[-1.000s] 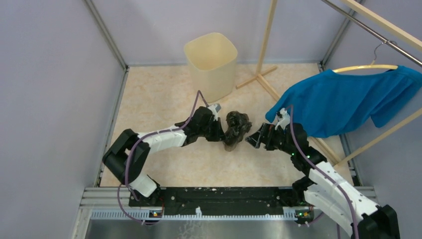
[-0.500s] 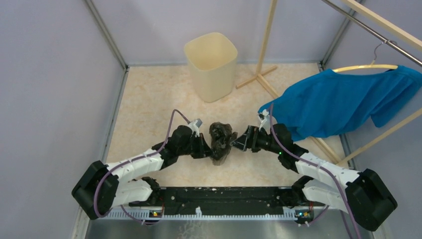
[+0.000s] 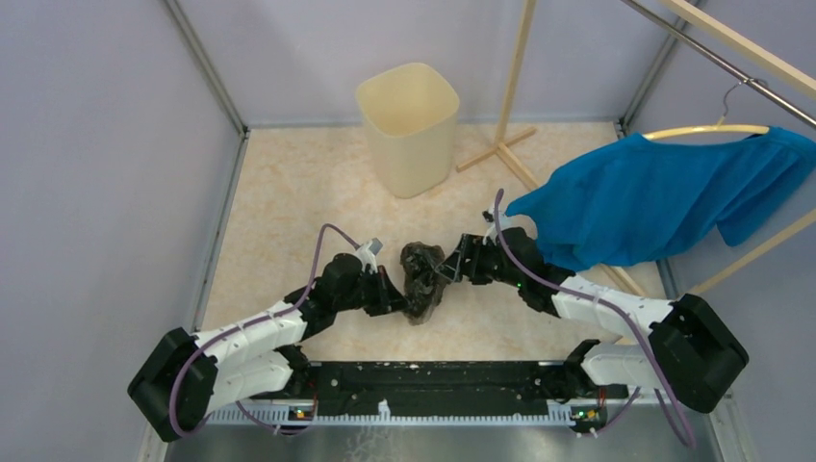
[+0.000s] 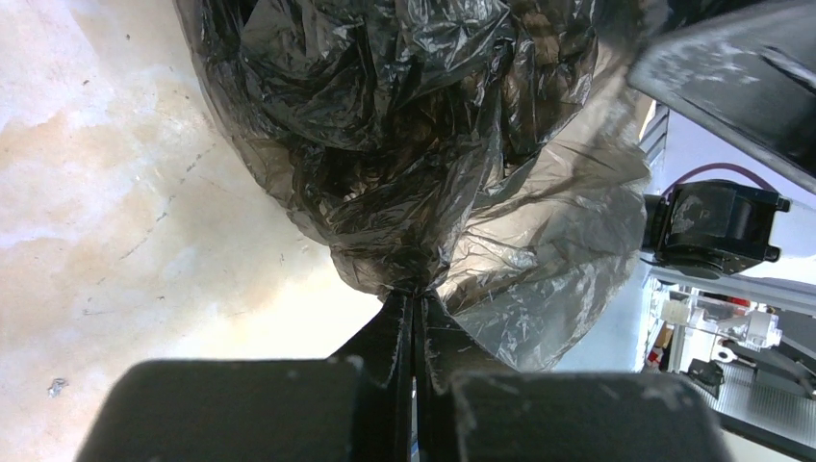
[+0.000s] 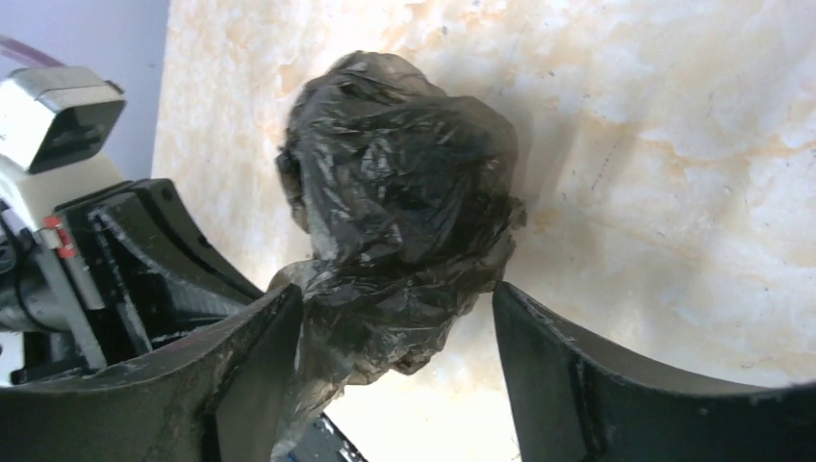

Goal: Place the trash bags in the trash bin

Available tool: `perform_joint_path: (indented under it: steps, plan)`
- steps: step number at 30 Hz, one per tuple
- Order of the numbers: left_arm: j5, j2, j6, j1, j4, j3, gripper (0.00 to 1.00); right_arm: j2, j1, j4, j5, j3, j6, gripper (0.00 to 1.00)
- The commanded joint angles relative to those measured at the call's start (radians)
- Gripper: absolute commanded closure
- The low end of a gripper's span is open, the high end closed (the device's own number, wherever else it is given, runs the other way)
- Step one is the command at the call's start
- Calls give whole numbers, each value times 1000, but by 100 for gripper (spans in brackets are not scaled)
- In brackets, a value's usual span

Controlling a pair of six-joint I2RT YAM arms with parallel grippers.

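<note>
The trash bag [image 3: 423,274] is a crumpled dark grey-brown plastic bundle hanging low over the marbled floor, in the middle of the top view. My left gripper [image 3: 400,294] is shut on a gathered neck of the trash bag [image 4: 385,144], its two fingers pressed together [image 4: 414,303]. My right gripper [image 3: 446,269] is open and straddles the bag's other side [image 5: 404,212]. Its left finger touches the plastic; its right finger stands just apart from it. The cream trash bin [image 3: 409,125] stands upright at the back, well away from both grippers.
A blue garment [image 3: 654,197] hangs on a hanger at the right, close behind my right arm. A wooden rack with its floor foot [image 3: 508,144] stands right of the bin. Grey walls enclose the floor on the left, back and right. The black base rail [image 3: 423,377] runs along the near edge.
The left arm has pulled back toward the near edge, bringing the bag with it. The right gripper has come in around the bag and its fingers have narrowed.
</note>
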Motion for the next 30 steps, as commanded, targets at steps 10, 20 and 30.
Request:
perform_joint_path:
  steps: [10, 20, 30]
  plan:
    - [2, -10, -8, 2, 7, 4, 82, -72, 15, 32, 22, -118, -20, 84]
    - [-27, -45, 94, 2, -173, 181, 38, -217, 15, 100, -27, -169, -74, 100]
    - [-57, 2, 217, 0, -300, 350, 7, -305, 14, 7, -59, -9, -182, 100]
